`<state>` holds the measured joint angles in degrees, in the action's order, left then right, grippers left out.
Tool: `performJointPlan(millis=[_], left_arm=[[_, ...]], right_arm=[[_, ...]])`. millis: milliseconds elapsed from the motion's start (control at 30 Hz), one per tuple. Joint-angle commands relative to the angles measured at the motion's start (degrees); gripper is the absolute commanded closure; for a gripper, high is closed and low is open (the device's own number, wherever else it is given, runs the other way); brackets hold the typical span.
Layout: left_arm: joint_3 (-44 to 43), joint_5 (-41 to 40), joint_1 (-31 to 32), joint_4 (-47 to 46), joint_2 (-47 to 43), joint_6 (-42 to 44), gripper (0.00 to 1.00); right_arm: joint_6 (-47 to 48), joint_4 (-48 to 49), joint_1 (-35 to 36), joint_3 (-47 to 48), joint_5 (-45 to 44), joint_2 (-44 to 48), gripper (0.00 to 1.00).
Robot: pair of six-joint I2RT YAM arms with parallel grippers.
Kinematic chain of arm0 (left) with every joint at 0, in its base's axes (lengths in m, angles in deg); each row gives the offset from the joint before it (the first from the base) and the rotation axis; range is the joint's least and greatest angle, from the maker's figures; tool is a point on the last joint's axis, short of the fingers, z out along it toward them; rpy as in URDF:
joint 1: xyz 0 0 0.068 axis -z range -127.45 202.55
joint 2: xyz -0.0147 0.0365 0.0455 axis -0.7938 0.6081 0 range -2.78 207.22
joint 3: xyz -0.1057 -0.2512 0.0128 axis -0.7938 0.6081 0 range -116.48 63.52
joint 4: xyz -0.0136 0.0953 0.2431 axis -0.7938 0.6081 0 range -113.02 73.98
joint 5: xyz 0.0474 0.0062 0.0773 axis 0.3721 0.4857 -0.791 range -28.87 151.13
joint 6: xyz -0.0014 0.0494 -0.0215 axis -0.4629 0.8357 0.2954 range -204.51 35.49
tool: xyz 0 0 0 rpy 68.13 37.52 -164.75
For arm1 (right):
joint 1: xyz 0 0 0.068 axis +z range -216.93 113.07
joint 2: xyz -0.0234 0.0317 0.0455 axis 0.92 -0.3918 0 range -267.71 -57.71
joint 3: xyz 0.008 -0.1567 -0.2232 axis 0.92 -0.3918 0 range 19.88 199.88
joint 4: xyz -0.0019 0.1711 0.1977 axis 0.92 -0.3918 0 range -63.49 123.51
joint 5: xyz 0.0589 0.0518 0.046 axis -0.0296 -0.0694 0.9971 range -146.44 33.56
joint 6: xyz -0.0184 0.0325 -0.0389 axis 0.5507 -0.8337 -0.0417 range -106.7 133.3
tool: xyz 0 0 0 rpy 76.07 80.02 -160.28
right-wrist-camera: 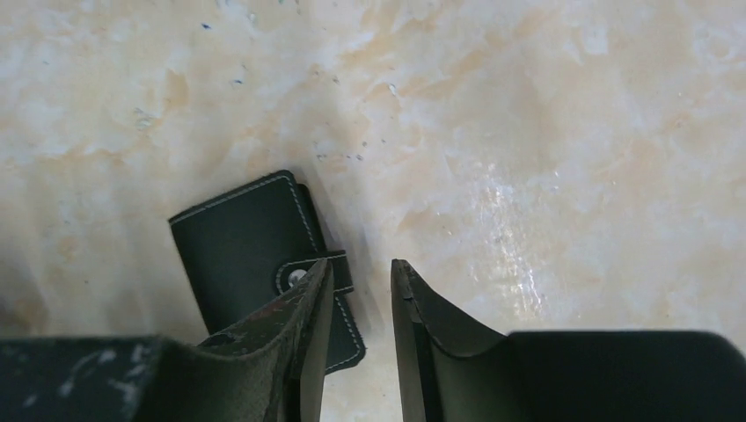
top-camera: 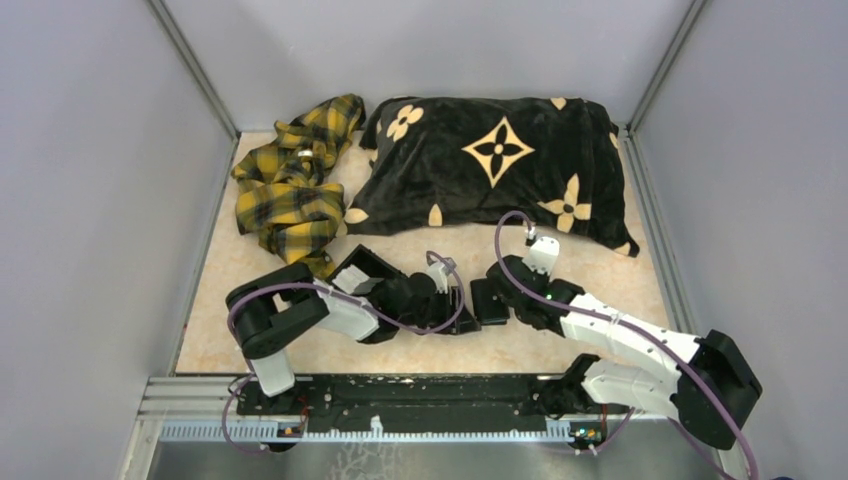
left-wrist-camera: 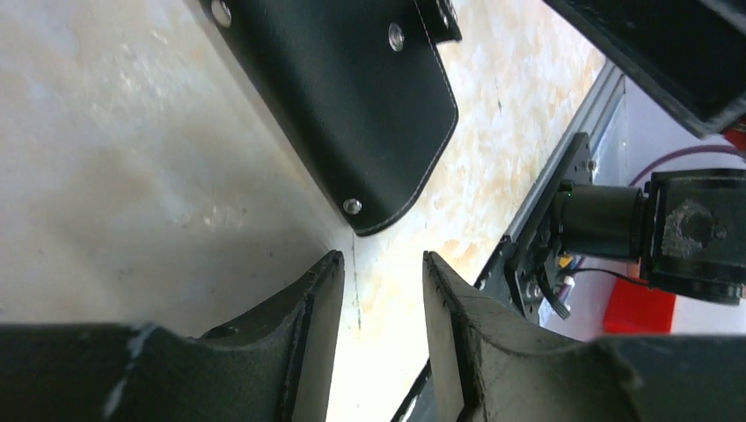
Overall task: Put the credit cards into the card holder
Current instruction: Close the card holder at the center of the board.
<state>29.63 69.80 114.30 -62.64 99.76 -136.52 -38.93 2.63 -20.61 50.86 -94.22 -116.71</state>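
Your right fingers (right-wrist-camera: 308, 343) stand spread with nothing between them, one tip over the snap edge of the card holder (right-wrist-camera: 246, 251); you cannot tell whether it touches. That holder lies flat and shut, strap snapped, on the tabletop (right-wrist-camera: 545, 132), near the front middle between your two arms. Your left fingers (left-wrist-camera: 303, 325) are spread too and empty, just short of a riveted corner of the card holder (left-wrist-camera: 352, 97). Farther back lie a plaid cloth (top-camera: 295, 185) at the left and a black flowered pillow (top-camera: 495, 165) beside it.
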Motion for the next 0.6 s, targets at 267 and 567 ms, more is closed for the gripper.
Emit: performJointPlan(millis=[267, 567], left_arm=[[-2.2, -5.9, -4.1, 14.5, 3.3, 6.0, 0.51], [-2.5, -4.2, -6.1, 13.6, 4.9, 6.7, 0.51]], right_arm=[[6.2, -2.3, 1.3, 11.2, 2.4, -7.3, 0.65], [6.7, -1.8, 3.0, 13.6, 3.5, -13.0, 0.65]])
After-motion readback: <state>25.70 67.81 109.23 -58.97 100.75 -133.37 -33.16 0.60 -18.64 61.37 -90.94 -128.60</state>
